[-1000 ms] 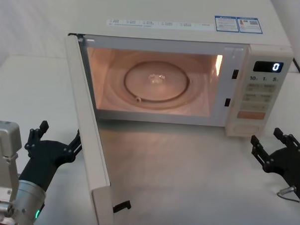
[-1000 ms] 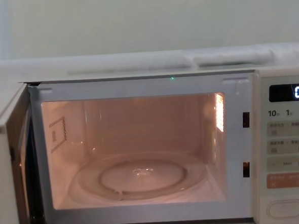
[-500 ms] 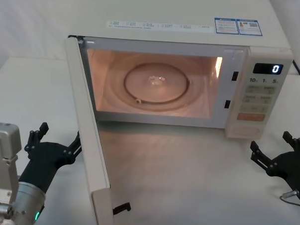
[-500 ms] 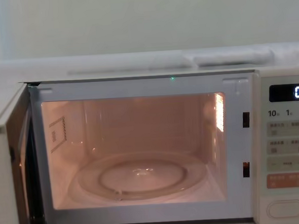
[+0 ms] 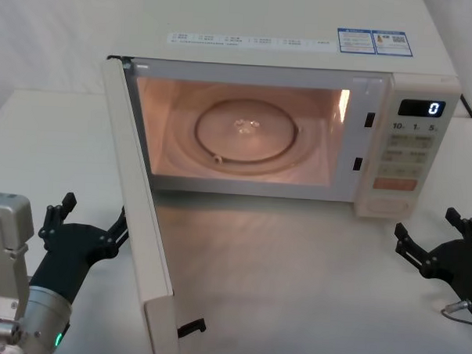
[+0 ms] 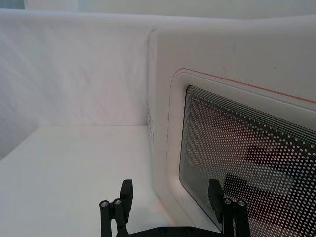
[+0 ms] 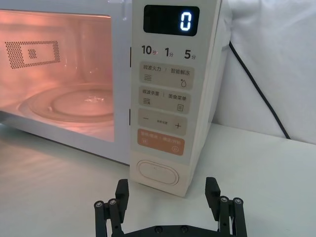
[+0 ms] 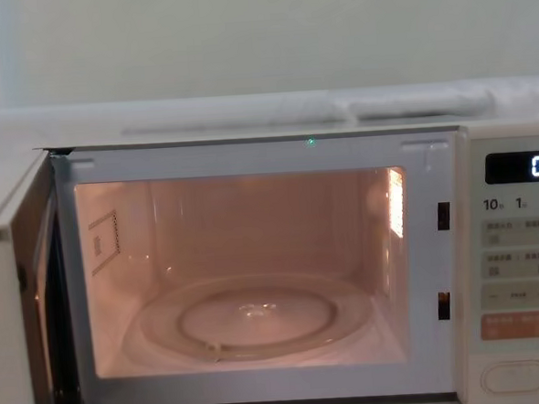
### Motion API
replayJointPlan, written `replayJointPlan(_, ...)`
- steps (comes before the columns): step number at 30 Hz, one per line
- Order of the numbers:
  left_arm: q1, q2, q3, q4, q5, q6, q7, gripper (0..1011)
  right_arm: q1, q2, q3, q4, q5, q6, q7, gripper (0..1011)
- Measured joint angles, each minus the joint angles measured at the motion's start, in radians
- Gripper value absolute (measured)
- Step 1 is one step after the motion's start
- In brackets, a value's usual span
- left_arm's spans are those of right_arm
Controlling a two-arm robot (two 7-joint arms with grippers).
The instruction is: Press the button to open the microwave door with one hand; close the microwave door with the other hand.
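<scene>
The cream microwave [image 5: 304, 51] stands at the back of the table, its cavity lit and its display reading 0. The microwave door [image 5: 136, 212] is swung wide open toward me on its left hinge, and its latch hooks show at the near end. My left gripper [image 5: 93, 214] is open just left of the door's outer face; the left wrist view has the dark dotted window [image 6: 256, 163] close ahead of that gripper [image 6: 170, 197]. My right gripper [image 5: 431, 229] is open, a short way in front of the oval button [image 7: 157, 173] at the panel's foot, not touching it.
A glass turntable [image 5: 246, 130] lies inside the cavity. A black cable [image 7: 256, 84] runs down behind the microwave's right side. White table surface [image 5: 294, 274] stretches between the open door and the right gripper, and a white wall lies behind.
The right gripper has pulled back from the control panel toward me and slightly right. The door, the microwave and the left gripper have stayed where they were.
</scene>
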Motion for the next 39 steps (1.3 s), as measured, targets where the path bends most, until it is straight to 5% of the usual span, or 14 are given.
replayJointPlan(39, 0.0, 0.0, 0.0, 0.0, 0.0, 0.0, 0.0, 1001, 0.0, 0.0, 0.0, -0.001, -0.001, 0.001, 0.001, 1002)
